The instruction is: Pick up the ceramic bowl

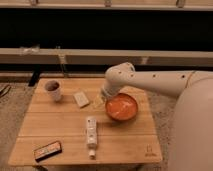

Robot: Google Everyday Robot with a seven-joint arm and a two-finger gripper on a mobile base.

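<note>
Dark panelling fills the back of the room, crossed by a long pale ledge (75, 55) that runs the full width behind the work area. Speckled grey flooring (15, 107) shows on both sides of the table.

Closest to the camera, the robot's bulky white arm (155, 82) comes in from the right edge and bends down over the rear right part of a low rectangular table of light wooden slats (55, 122).

On the right half of that table sits the round, shallow, glossy orange-red ceramic bowl (121, 107), upright, with pale streaks inside and a darker rim. The gripper (98, 102) hangs low just beside the bowl's left rim, between the bowl and a small pale flat packet (81, 98); it is apart, but whether it touches the rim I cannot tell.

A white bottle (91, 133) lies on its side near the table's middle front, cap end toward the front edge. A small pale cup with a dark inside (53, 90) stands upright at the rear left. A flat dark packet with an orange label (47, 150) lies at the front left corner.
</note>
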